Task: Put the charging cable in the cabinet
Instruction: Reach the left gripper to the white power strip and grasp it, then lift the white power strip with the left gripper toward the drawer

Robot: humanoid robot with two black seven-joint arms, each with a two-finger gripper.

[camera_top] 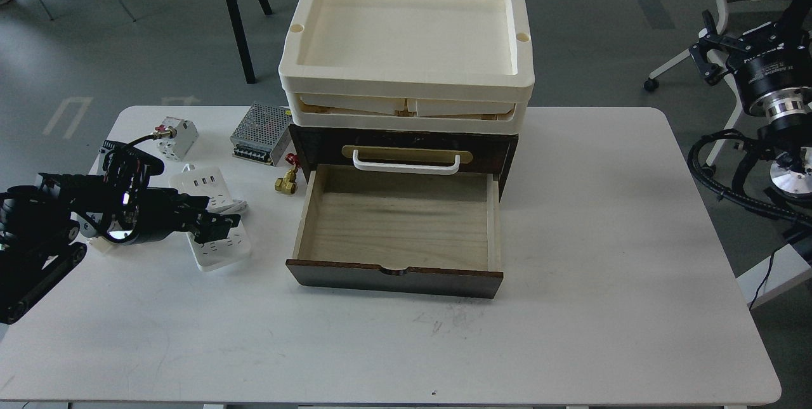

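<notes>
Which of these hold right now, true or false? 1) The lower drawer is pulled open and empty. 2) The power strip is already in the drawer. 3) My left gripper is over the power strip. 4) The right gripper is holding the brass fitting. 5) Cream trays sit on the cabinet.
1) True: the drawer of the cabinet is open, nothing inside.
2) False: the charging cable lies on the table, left of the drawer.
3) True: the left gripper is over it.
4) False: the right gripper is raised off to the right; the brass fitting lies on the table.
5) True: cream trays are on top.

charging cable point(212, 219) left of cabinet point(406, 219), trays point(406, 47) on top
</notes>
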